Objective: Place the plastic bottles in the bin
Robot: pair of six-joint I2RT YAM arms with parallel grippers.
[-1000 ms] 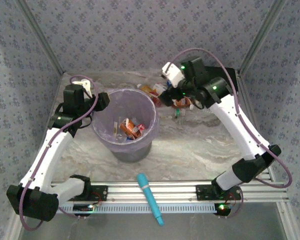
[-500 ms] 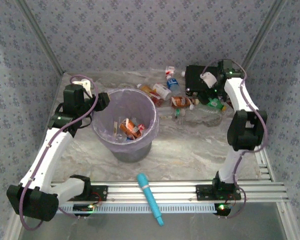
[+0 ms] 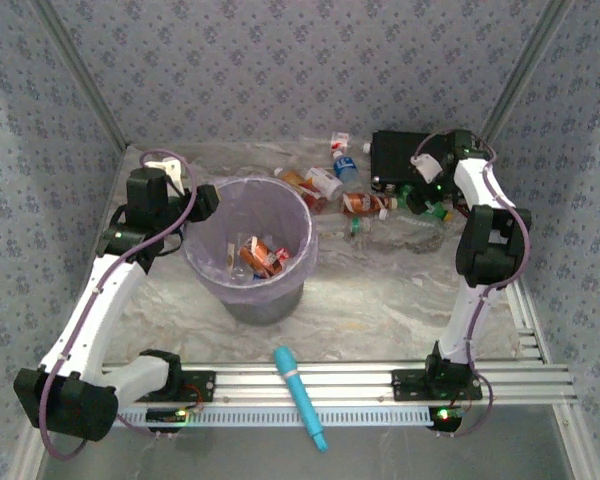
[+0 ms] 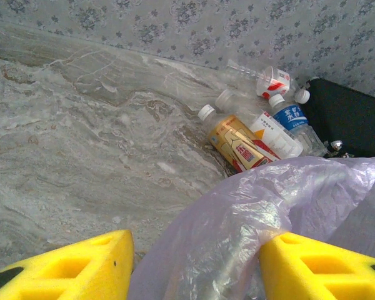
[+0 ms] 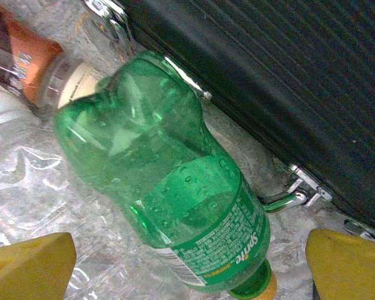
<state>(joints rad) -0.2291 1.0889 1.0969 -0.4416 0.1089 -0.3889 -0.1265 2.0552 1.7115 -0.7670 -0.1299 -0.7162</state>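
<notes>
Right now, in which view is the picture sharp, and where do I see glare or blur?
Right wrist: the green bottle is sharp, with pale glare on its upper part. Left wrist: the bin close to the lens looks soft, with sheen; the bottles beyond are clearer. Top external: even light, soft detail.

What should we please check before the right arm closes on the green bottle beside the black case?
1. Right end effector open: ok, its fingers stand apart on either side of the green bottle.
2. Bottle centred between the fingers: ok, its labelled end sits about midway.
3. Clearance from the black case: cannot tell; the bottle lies close beside the case and its metal latches, and one finger is near that edge.
4. Room in the bin: ok, only a few bottles lie at the bottom.
5. Bin steadied: cannot tell; the left end effector straddles the rim, but a firm grip is not evident.
</notes>
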